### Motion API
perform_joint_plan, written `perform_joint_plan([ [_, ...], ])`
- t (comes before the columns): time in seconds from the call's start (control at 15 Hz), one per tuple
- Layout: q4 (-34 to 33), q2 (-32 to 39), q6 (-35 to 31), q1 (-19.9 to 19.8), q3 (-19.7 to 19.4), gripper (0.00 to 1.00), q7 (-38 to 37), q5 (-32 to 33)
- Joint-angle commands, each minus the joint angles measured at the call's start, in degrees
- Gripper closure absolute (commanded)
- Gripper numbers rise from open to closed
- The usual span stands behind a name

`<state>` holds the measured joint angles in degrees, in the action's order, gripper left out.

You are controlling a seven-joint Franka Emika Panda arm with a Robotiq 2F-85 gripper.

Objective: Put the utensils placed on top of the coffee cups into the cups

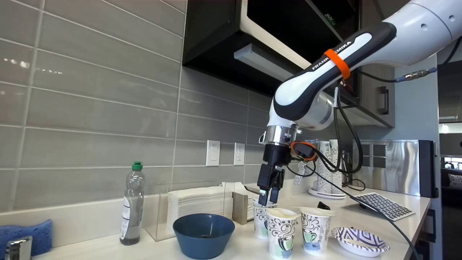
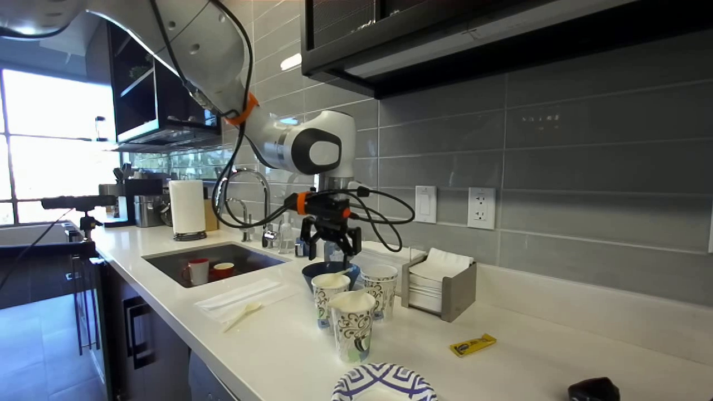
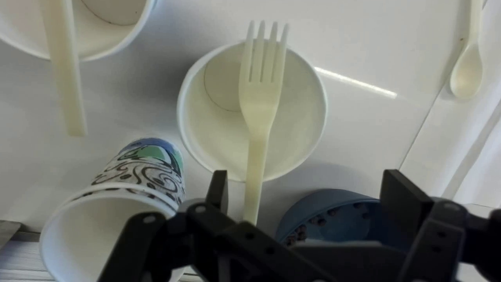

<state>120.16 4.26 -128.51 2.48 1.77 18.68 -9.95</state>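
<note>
Three patterned white paper cups stand together on the counter. A pale fork [image 3: 260, 105] lies across the rim of the middle cup [image 3: 301, 133], nearest the bowl; this cup also shows in both exterior views [image 1: 279, 236] [image 2: 328, 298]. A pale utensil handle [image 3: 64, 74] lies across the second cup [image 3: 105, 43] [image 1: 314, 233] [image 2: 353, 331]; its head is out of view. The third cup [image 3: 145, 172] [image 1: 260, 222] [image 2: 381, 284], by the wall, shows no utensil across it. My gripper [image 3: 310, 196] [image 1: 269, 198] [image 2: 330, 253] is open and empty above, with the fork handle near one finger.
A blue bowl [image 3: 332, 197] [image 1: 203, 234] [image 2: 312, 273] stands beside the cups. A spoon [image 3: 467, 74] [image 2: 242, 316] lies on a napkin [image 2: 245, 295]. A napkin holder [image 2: 462, 289], a patterned dish [image 1: 379, 245], a yellow packet [image 2: 472, 345] and a soap bottle [image 1: 133, 206] are on the counter.
</note>
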Motion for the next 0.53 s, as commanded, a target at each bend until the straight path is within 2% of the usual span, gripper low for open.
perform_joint_plan([
  [0.0, 0.80, 0.59, -3.86, 0.00, 0.88, 0.00, 0.39, 2.22],
  [0.47, 0.98, 1.93, -7.79, -0.01, 1.21, 0.00, -0.12, 6.00],
])
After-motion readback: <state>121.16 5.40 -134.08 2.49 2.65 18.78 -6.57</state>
